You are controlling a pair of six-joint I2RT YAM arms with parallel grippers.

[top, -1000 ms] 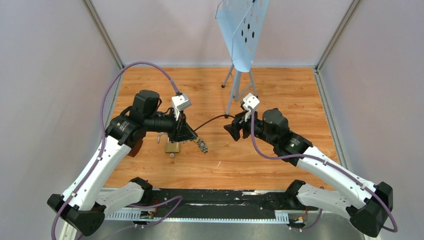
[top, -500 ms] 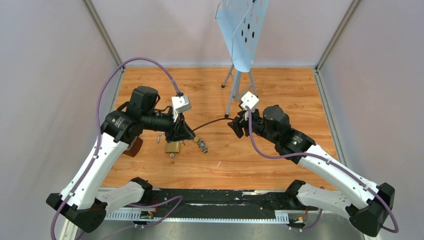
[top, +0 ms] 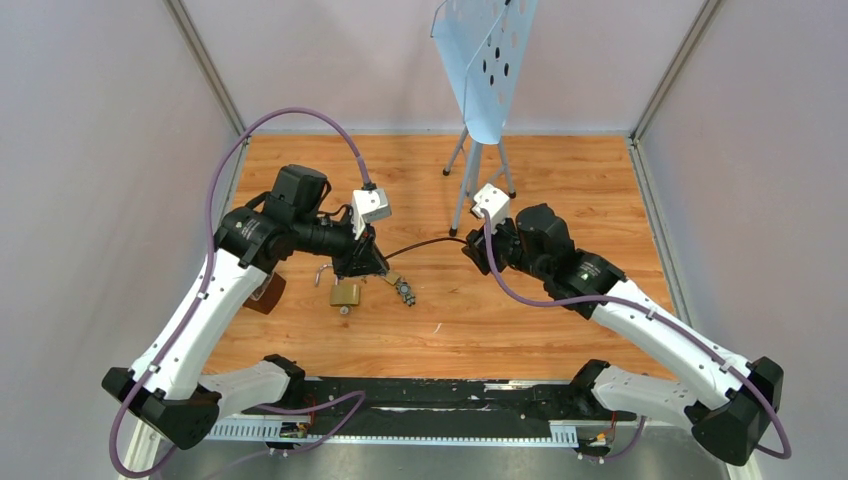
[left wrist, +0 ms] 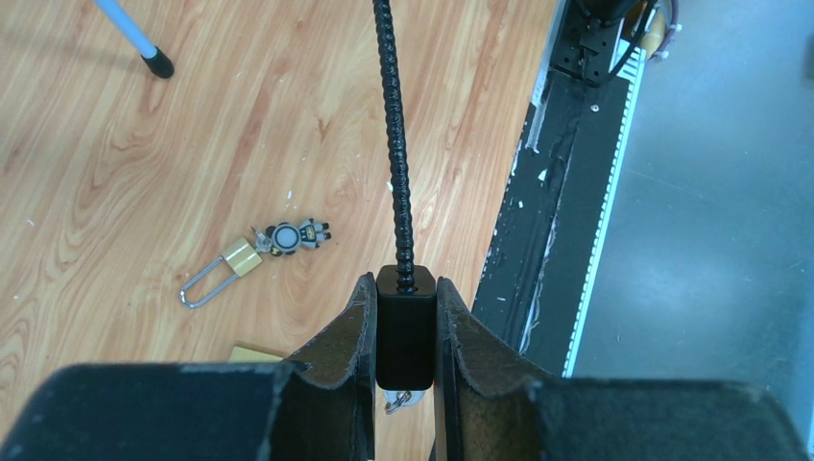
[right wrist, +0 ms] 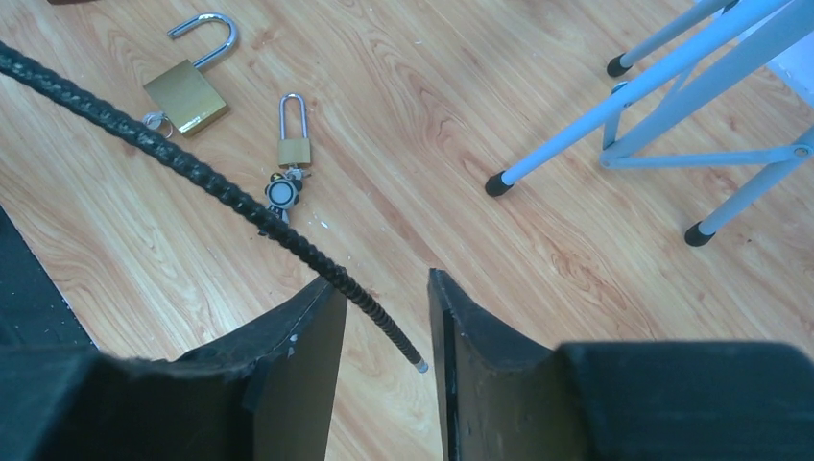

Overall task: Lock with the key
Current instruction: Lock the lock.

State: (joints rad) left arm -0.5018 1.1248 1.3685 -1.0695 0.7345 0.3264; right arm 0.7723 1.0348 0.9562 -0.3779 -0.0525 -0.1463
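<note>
Near edge: black strip [top: 450,395] runs along the table [top: 560,180] front, and the arm bases are partly cut off in the top view. The key [right wrist: 154,120] is a tiny silver piece at the base corner of the large brass padlock [right wrist: 187,96], on its near side. The cable [left wrist: 395,144] half covers it in the right wrist view, it is only a speck in the top view, and whether it sits in the keyhole is unreadable. The padlock lies flat with its shackle swung open. The left wrist view shows only one brass corner of it, plus a bit of silver peeking out under the black block [left wrist: 405,331]; can't confirm what that is. The left gripper [left wrist: 404,288] is clamped tight on that block at the cable's end, with a pad on each side. In the top view it sits just beyond the padlock, key just nearside of it, no contact. Small padlock [right wrist: 295,149], shackle looks closed, fob bunch [right wrist: 280,192] at its base, lies just right of the large one, apart from it. The right gripper [right wrist: 384,283] has its jaws partly apart with the cable's free tip in the gap, not pinched; the cable overlaps one finger edge, contact unclear. Key is well to its left. Farthest: blue stand [top: 485,60], top cropped.
</note>
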